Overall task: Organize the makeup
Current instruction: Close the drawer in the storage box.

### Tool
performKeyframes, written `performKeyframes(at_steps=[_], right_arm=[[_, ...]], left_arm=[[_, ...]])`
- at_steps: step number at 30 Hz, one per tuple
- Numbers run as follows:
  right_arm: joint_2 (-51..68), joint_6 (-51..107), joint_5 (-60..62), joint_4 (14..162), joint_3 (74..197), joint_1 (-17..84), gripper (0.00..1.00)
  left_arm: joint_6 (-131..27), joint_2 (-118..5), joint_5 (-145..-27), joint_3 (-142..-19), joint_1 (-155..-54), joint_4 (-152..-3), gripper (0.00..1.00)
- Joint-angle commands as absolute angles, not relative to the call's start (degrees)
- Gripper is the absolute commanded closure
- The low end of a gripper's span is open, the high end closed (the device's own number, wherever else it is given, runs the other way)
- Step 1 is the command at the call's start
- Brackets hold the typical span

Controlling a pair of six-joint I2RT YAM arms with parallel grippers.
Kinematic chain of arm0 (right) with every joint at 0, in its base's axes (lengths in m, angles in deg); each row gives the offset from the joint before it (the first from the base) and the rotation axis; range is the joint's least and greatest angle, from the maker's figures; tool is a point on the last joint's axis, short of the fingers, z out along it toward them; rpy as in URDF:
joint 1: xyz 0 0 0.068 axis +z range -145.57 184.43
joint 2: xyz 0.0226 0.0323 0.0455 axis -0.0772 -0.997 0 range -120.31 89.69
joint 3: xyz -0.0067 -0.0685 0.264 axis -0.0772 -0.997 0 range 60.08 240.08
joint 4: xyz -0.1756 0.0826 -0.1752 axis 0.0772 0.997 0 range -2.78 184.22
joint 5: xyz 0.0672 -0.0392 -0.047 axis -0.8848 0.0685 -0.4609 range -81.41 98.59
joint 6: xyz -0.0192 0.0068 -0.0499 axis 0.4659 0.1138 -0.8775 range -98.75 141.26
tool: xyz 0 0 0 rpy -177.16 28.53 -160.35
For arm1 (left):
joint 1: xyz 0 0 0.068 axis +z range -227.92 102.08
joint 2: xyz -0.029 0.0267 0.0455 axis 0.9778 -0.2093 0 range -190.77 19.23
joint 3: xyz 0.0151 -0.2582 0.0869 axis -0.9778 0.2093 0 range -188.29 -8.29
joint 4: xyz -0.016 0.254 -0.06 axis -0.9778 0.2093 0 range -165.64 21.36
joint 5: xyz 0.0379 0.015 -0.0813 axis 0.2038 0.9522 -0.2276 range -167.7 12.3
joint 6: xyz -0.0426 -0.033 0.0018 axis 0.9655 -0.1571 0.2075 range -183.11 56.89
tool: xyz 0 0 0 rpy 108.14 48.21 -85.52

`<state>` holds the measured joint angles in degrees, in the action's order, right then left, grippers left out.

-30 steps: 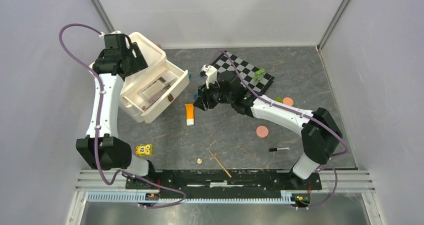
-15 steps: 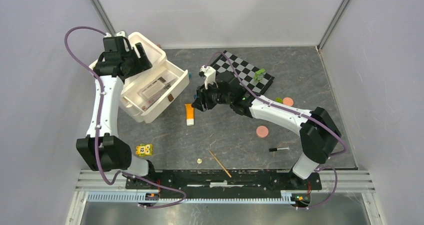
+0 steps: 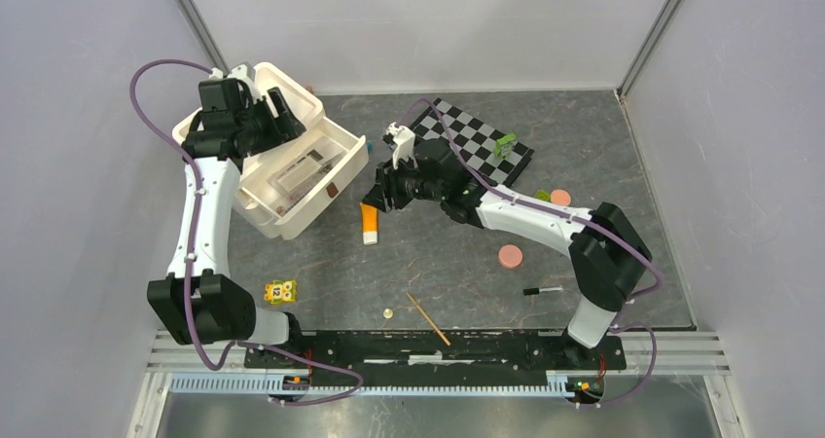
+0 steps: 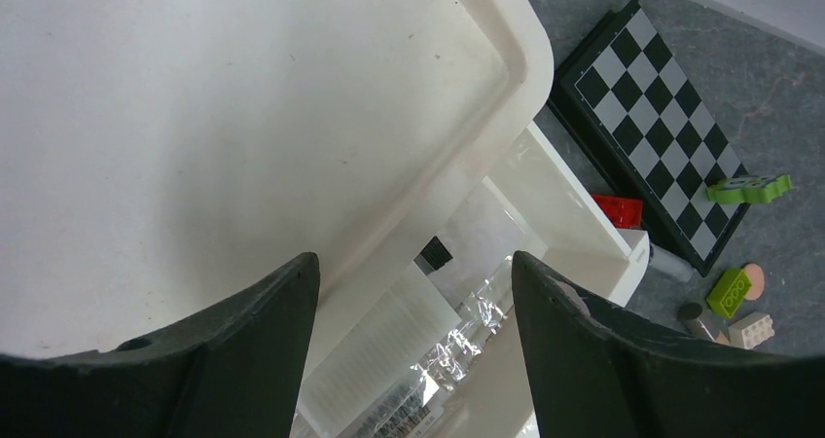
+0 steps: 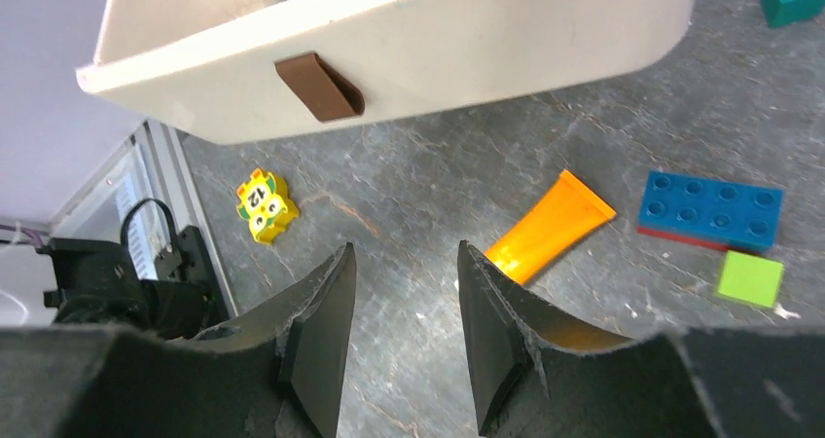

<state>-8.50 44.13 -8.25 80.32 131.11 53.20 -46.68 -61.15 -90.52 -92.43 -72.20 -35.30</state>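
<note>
1. Makeup is still partly loose: an orange plastic tube with a white cap (image 3: 370, 226) lies on the grey tabletop (image 3: 438, 263) just in front of the open white plastic box (image 3: 304, 214). Round pink discs (image 3: 510, 256) and a thin black pencil (image 3: 542, 290) lie well to its right.
2. Right pincer (image 5: 406, 258) hovers just beside the tube, probably heading for the box's brown handle. Its jaws are partly apart and empty.
3. Left pincer (image 4: 413, 261) hangs over the box's raised lid (image 4: 243, 97), spread wide, released, gripping nothing.
</note>
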Motion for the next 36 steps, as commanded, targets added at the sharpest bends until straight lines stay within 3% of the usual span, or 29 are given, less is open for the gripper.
performKeyframes(at_steps=[1, 14, 25, 36], right_arm=[[-11.12, 47.81, -10.17, 73.82, 135.22, 53.89, 0.51], [-17.19, 59.03, -9.88, 62.58, 134.88, 54.78, 0.55], [-19.59, 80.52, 3.58, 61.03, 127.46, 55.12, 0.63], [-24.25, 95.51, 10.41, 57.84, 131.34, 58.79, 0.68]], left_arm=[[-46.41, -60.52, -96.4, -89.92, -72.61, -30.53, 0.22], [-45.79, -60.37, -96.77, -88.86, -72.64, -30.99, 0.23], [-45.79, -60.77, -96.86, -89.24, -72.65, -31.0, 0.23], [-45.9, -61.21, -96.2, -90.2, -72.64, -30.02, 0.24]])
